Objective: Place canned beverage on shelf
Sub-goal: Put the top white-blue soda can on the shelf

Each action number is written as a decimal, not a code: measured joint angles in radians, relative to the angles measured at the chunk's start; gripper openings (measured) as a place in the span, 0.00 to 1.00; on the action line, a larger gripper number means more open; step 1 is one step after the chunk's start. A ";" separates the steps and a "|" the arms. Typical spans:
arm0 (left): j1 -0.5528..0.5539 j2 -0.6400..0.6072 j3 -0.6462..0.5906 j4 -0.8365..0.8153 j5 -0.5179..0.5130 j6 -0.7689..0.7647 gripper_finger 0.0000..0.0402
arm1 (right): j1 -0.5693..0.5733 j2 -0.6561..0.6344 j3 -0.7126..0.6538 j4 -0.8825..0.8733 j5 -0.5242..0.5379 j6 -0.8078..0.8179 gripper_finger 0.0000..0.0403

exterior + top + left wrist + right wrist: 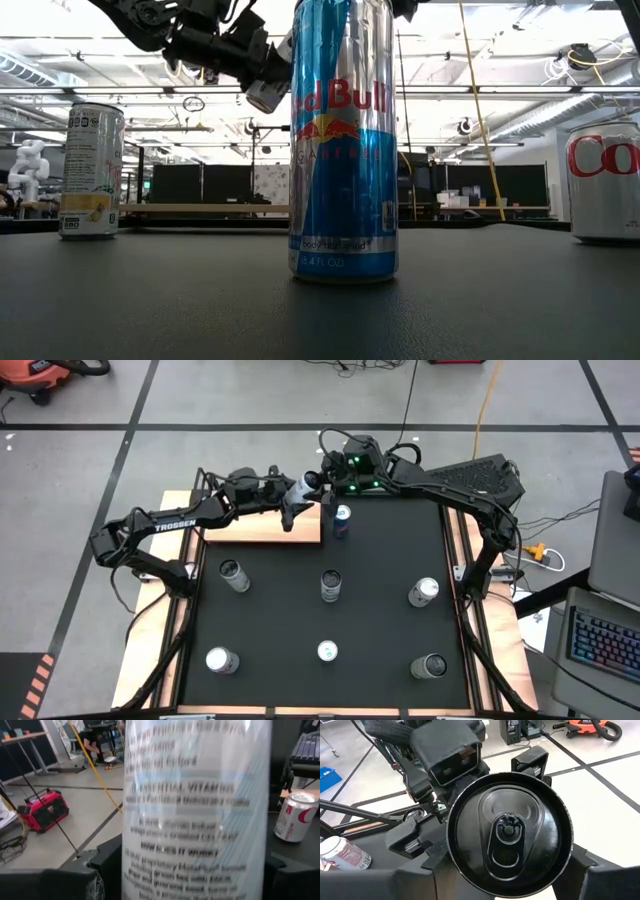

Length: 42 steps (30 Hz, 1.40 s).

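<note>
My left gripper [298, 498] is shut on a white can with printed text [195, 810], held high over the shelf's right end. The can [300, 490] is tilted, with its dark top [507, 832] toward my right arm. My right gripper [325, 475] is shut on the can just below that top. Its fingers [607, 877] show wide apart on either side below the rim, and their ends are hidden behind the can. The shelf [265, 528] is a light-wood board at the mat's far left, with a thin black upright [328, 512] at its corner. My left gripper pinches the white can's side wall [131, 870] between its two fingers [80, 880], somewhere below the top rim. The fingers come nearly level from the table's left and lie across the can. The can is lifted clear of shelf and mat, leaning toward the right arm.
A blue-purple can [342, 522] stands on the black mat [385, 550] just right of the shelf. Several more cans stand on the mat, among them a Red Bull can [343, 140] and a white-and-red can [295, 817]. A keyboard [600, 640] lies off the table's right edge.
</note>
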 joint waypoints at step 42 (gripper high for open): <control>0.005 0.002 -0.025 0.032 0.039 -0.037 0.61 | -0.001 -0.001 -0.003 0.002 0.017 0.022 0.68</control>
